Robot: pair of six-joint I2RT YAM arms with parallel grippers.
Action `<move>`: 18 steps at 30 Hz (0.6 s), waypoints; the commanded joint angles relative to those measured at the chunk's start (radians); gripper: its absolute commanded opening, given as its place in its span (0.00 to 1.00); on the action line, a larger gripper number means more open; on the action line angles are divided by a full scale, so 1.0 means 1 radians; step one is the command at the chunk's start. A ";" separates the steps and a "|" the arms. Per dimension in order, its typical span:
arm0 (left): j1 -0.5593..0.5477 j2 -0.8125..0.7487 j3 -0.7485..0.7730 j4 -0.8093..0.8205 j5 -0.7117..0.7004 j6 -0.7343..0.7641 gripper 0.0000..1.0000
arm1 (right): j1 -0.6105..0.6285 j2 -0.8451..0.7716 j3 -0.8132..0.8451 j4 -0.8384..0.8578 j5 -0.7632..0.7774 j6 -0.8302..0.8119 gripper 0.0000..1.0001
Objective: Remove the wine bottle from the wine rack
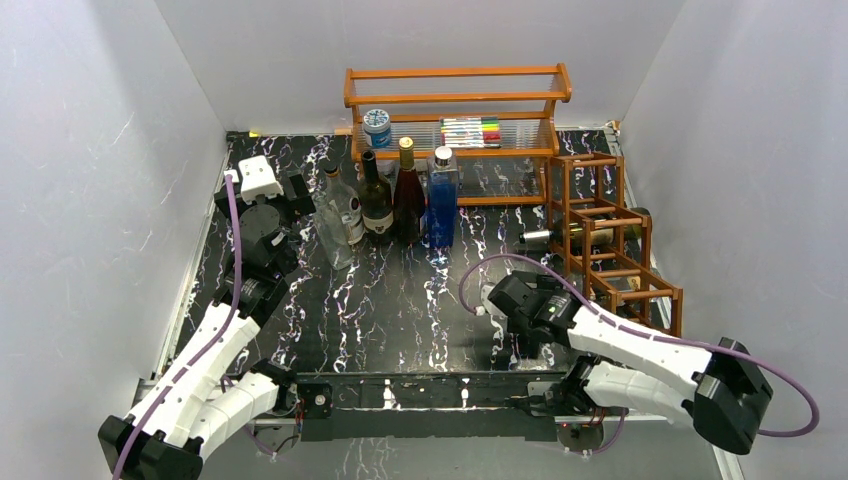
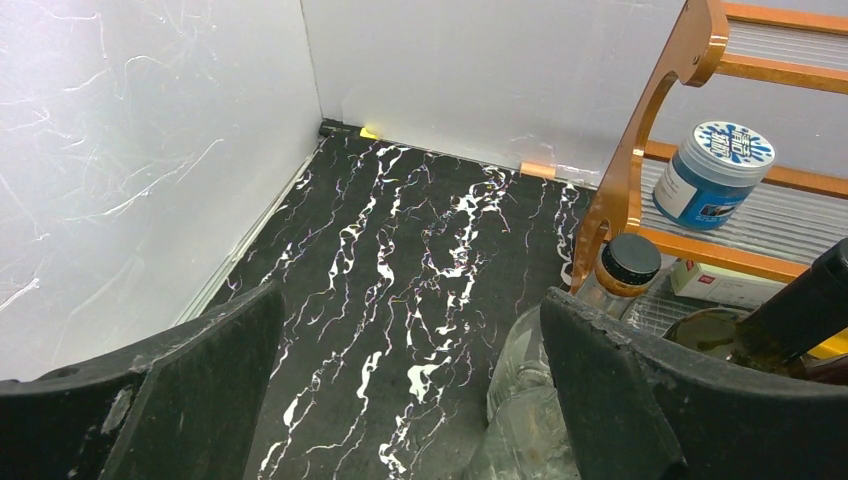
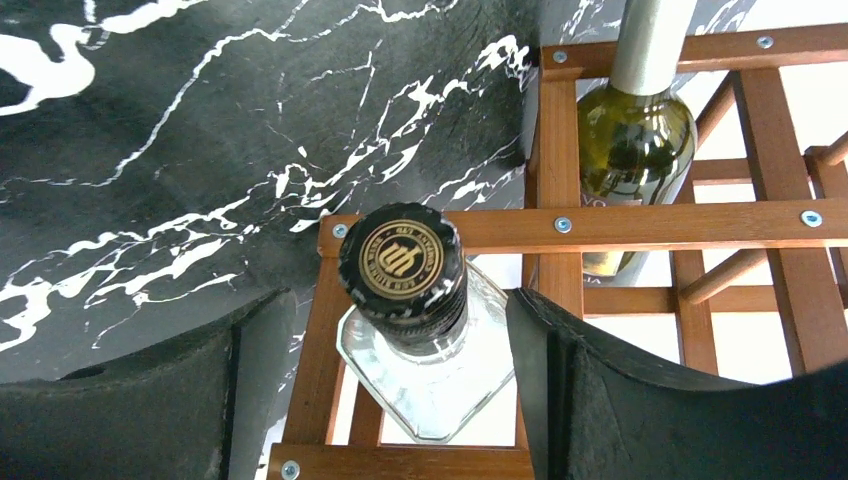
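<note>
1. right gripper (image 3: 390,300): jaws wide apart, one on each side of the black gold-crested cap (image 3: 402,262) of a clear bottle (image 3: 430,390). there's a gap between each finger and the cap, so nothing is gripped.
2. the clear bottle lies in a lower cell of the wine rack (image 3: 680,225), cap end towards the wrist camera.
3. green wine bottle (image 3: 637,130) lies in the next cell further up in the wrist view. its silver foil neck pokes out of the rack frame, and it's well clear of both fingers.
4. the rack stands at the right side of the black marble table (image 1: 400,300), just beside the orange shelf (image 1: 455,100).
5. left gripper (image 2: 410,300): fully spread and holding nothing, hanging over the table's far left corner near the standing bottles (image 1: 385,195).
</note>
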 commanded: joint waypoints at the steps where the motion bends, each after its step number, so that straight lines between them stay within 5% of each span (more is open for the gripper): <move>1: 0.004 -0.022 0.031 0.023 -0.002 -0.012 0.98 | -0.045 0.043 0.011 0.064 0.053 -0.043 0.84; 18: -0.015 -0.030 0.022 0.036 -0.015 -0.005 0.98 | -0.096 0.128 -0.005 0.174 0.096 -0.136 0.63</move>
